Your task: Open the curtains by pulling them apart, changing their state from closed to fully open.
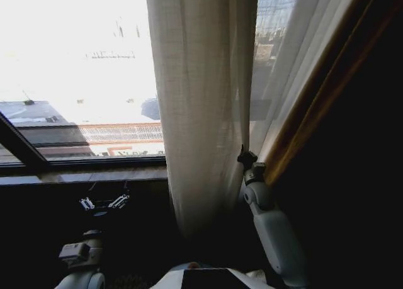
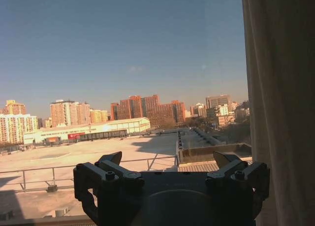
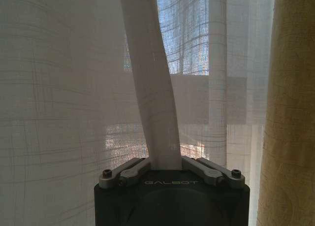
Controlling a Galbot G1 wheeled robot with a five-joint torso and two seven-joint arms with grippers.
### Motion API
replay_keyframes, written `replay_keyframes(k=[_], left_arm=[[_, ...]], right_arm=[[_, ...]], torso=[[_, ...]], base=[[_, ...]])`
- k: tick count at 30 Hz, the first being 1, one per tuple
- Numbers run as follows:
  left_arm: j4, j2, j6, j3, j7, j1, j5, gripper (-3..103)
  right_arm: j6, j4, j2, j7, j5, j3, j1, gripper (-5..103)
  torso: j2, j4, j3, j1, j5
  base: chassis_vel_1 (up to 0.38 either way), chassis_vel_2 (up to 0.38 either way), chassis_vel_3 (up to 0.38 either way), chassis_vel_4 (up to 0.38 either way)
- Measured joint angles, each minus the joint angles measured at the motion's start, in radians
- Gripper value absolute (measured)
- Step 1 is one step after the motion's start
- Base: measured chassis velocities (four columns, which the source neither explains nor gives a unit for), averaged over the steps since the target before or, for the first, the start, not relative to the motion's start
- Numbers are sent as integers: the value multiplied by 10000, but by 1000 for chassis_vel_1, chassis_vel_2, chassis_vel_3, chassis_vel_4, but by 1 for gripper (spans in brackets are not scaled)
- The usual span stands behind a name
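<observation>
The curtains hang as sheer white pleated fabric, bunched right of the middle of the window, with bare glass to their left. My right gripper reaches up at their right side and is shut on a fold of curtain, which rises from between its fingers. My left gripper hangs low at the left below the sill, open and holding nothing. In the left wrist view, the left gripper faces the city outside, with the curtains' edge beside it.
A dark window sill and a slanted frame bar run along the left. A heavier ochre drape hangs right of the sheer fabric, also seen in the right wrist view as the ochre drape. Dark wall lies beyond it.
</observation>
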Motion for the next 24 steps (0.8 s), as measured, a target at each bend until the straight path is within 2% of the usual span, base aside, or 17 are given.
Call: replay_keyframes(k=[2,6,16,20,23,24], left_arm=[[-1,2,-1,-1,0,-15,0,100],[-1,7,2,-2,-8,-18,1,100],[-28,3,0,-6,-10,10,-4,100],[-37,3,0,7,-10,11,-5,100],[-37,4,0,9,-10,-2,-11,100],[-37,4,0,9,-10,-2,-11,100]], right_arm=[[-2,-25,0,28,0,19,0,0],[-6,-43,-7,64,1,18,12,0],[-8,-37,-29,137,0,64,-27,0],[-41,4,-41,137,-6,67,-76,8],[-57,90,-65,128,-7,85,-147,25],[-57,90,-65,128,-7,85,-147,25]], torso=[[0,-3,-1,0,-8],[0,6,-1,2,-19],[0,0,0,1,-4],[1,0,-1,0,-6],[0,2,-1,1,-11],[0,2,-1,1,-11]], base=[[-13,-71,5,10],[18,13,-9,-12],[16,21,-9,-18],[0,0,0,0],[0,0,0,0],[0,0,0,0]])
